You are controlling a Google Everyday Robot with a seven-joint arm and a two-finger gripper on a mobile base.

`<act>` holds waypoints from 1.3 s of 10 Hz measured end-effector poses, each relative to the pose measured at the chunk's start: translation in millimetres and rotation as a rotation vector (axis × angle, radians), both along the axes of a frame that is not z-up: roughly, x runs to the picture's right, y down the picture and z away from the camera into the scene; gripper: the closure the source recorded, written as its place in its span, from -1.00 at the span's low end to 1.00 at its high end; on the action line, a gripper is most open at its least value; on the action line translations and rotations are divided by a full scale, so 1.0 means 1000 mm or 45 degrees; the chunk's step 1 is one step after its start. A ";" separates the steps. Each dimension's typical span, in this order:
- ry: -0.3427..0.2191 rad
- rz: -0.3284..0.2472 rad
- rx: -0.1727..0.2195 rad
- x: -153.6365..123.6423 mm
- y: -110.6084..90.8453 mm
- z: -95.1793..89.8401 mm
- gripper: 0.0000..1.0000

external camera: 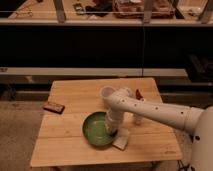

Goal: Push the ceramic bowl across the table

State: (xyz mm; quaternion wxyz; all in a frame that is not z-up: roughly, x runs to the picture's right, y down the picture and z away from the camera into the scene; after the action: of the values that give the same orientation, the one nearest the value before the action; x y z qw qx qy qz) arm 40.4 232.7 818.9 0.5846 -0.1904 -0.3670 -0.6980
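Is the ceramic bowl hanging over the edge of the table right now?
No, the ceramic bowl sits fully on the table, with the end effector at its right rim.

My white arm [160,112] reaches in from the right, elbow bent near the middle — the forearm drops straight down, and the gripper [112,131] sits low, pointing downward at its end.

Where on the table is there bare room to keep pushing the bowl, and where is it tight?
Bare wood on the table lies left of and behind the ceramic bowl, up to the dark bar at the left edge. It is crowded right of the bowl: the gripper, a pale flat item and a small cup.
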 end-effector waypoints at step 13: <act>0.230 0.055 -0.083 0.102 0.031 -0.037 0.50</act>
State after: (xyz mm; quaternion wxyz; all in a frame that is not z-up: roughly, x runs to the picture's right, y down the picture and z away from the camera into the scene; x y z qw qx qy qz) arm 142.9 263.8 781.7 0.6236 -0.2636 -0.3395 -0.6529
